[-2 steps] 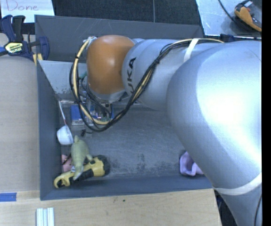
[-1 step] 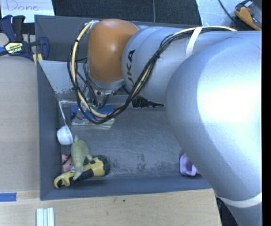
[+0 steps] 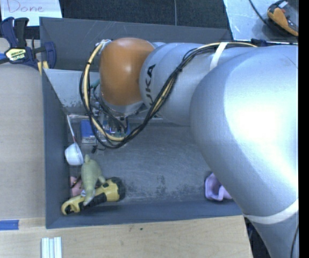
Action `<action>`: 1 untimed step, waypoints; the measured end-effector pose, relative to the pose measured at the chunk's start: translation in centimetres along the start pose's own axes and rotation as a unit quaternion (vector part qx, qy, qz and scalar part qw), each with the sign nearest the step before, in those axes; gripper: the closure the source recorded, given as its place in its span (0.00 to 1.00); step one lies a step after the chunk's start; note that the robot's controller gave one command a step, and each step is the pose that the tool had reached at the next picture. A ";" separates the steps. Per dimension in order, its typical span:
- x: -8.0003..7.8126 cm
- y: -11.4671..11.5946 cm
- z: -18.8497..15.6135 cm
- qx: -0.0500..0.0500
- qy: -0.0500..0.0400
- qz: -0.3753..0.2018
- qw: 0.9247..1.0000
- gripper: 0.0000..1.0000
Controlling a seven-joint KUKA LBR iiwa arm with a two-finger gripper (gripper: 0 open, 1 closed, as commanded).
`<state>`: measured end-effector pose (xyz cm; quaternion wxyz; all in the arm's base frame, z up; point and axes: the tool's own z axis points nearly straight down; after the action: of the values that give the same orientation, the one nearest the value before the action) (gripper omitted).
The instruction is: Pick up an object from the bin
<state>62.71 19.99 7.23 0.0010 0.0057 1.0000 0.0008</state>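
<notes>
Arm [image 3: 240, 117] reaches in from the right, over the bin [image 3: 159, 171]. Gripper [image 3: 92, 130] sits low under the orange wrist cover [image 3: 123, 69] at the bin's far left; can't tell if it's open or closed, or gripping anything. White ladle [image 3: 73, 155] lies just near of it. Near-left corner: olive toy [image 3: 91, 175], drill [image 3: 101, 193] and pink bit [image 3: 76, 185], heaped. Lilac thing [image 3: 214, 188] is near right, beside the arm.
</notes>
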 end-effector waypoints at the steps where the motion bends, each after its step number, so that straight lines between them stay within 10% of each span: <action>1: 0.3 1.2 0.1 -0.005 -0.005 0.166 0.986 0.00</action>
<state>62.46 21.24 7.14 0.0059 0.1713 0.9852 0.0059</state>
